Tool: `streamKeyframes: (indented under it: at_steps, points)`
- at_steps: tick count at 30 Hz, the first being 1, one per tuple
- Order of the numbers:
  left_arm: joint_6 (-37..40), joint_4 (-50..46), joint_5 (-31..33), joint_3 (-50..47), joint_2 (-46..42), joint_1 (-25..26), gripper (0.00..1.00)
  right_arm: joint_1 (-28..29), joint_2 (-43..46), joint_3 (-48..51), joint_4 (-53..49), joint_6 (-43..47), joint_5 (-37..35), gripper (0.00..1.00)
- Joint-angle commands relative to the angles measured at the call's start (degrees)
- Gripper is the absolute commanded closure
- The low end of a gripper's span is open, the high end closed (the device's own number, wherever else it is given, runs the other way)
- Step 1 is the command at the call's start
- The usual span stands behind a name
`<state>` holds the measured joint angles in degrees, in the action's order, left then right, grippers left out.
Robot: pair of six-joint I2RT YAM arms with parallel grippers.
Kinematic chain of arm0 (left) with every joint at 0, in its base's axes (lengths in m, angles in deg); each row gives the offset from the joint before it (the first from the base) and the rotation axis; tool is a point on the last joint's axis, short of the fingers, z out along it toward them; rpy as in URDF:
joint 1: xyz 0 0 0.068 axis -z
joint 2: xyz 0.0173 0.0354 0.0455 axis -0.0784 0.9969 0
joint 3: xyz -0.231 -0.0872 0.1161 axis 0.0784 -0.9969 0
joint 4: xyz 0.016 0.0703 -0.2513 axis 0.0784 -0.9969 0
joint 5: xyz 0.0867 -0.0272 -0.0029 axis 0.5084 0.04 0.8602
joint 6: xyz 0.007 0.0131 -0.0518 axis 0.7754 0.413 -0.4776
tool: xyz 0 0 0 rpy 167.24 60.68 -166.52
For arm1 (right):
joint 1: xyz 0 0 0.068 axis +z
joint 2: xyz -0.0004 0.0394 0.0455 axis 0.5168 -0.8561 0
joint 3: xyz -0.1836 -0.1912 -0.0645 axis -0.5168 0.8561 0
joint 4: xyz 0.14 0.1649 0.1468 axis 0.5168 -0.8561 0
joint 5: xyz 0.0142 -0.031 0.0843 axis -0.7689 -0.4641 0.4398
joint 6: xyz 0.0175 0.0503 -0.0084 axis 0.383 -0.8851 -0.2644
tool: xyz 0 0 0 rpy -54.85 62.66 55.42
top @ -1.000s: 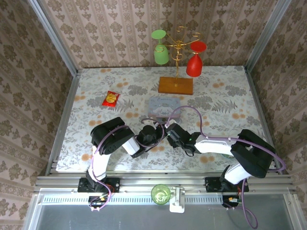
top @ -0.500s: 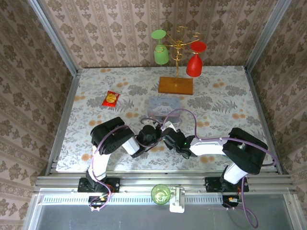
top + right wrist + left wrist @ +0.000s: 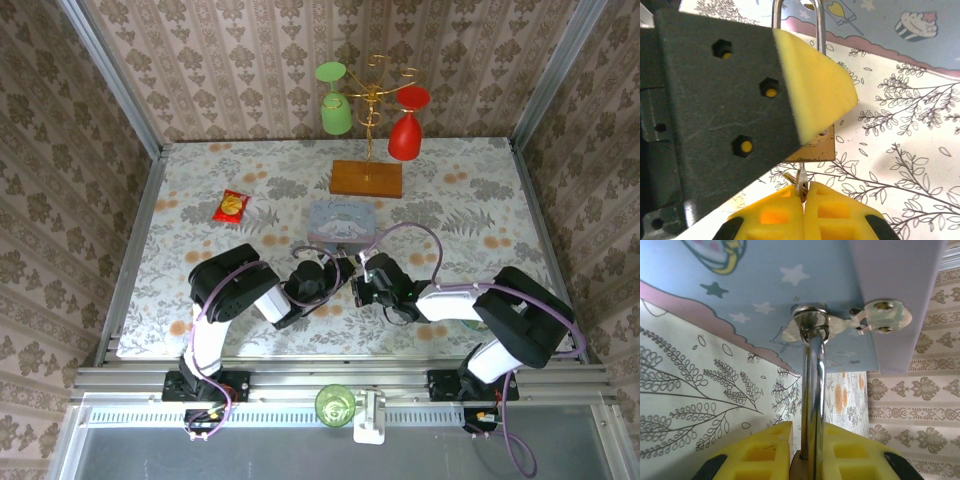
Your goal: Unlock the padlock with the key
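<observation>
Two grippers meet near the middle of the table in the top view: the left gripper (image 3: 330,272) and the right gripper (image 3: 362,285), tip to tip just in front of the pale blue tin (image 3: 342,222).

Left wrist view: the yellow pads are closed on the padlock (image 3: 810,385). Its steel loop runs up from between them to the clasp (image 3: 810,322) on the tin.

Right wrist view: the right pads are pressed together on the key (image 3: 801,184), whose tip sits at the underside of the brass body.

Handling, as a judgement: the padlock is small, light, rigid and smooth, and it will likely pivot on its loop. Grip the flat brass faces and leave the keyhole end free.
</observation>
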<state>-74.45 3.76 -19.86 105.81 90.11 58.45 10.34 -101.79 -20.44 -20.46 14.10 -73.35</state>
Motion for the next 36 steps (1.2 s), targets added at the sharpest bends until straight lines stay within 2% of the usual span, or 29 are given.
streamKeyframes:
  at_steps: [1,8,17,20,22,24,26,27,29,31,34,36]
  points:
    - [-0.96,2.26,-2.01,-0.43,-2.91,0.58,0.95,-3.81,-1.22,2.92,7.11,-7.55,8.84,1.0]
    - [-0.67,2.22,-1.92,-0.81,-3.62,0.6,0.93,-10.08,-5.4,7.12,20.13,-15.19,20.08,1.0]
    - [-0.31,2.22,-1.3,-1.75,-4.49,0.48,0.92,-15.04,-13.39,10.17,35.08,-21.81,28.75,1.0]
    - [-0.24,2.22,-1.14,-1.88,-4.49,0.45,0.92,-15.79,-13.79,10.04,34.19,-20.53,29.15,0.99]
    - [-0.42,2.26,-1.26,-1.75,-4.29,0.46,0.92,-15.7,-12.12,9.91,30.44,-18.45,28.05,0.93]
    - [-0.54,2.34,-1.3,-1.66,-4.05,0.5,0.92,-15.41,-8.9,8.95,23.01,-15.06,26.32,0.79]
    - [-0.58,2.3,-1.31,-1.58,-3.98,0.5,0.92,-14.45,-3.73,8.77,15.34,-11.45,21.08,0.7]
    - [-0.58,2.22,-1.3,-1.55,-4.0,0.45,0.92,-13.67,-1.44,8.29,10.7,-9.58,17.7,0.68]
    - [-0.73,2.22,-1.3,-1.44,-4.14,0.4,0.92,-9.71,4.44,5.99,-1.22,-3.96,6.46,0.65]
    - [-0.58,2.22,-1.44,-1.23,-4.23,0.3,0.92,-5.93,7.15,3.66,-8.17,0.27,-1.25,0.61]
    - [-0.64,2.22,-1.41,-1.07,-4.31,0.35,0.92,-3.39,6.42,-0.39,-15.78,3.28,-6.83,0.6]
    - [-0.57,2.2,-1.26,-1.22,-4.32,0.28,0.92,-0.86,6.05,-1.44,-17.12,5.53,-11.26,0.59]
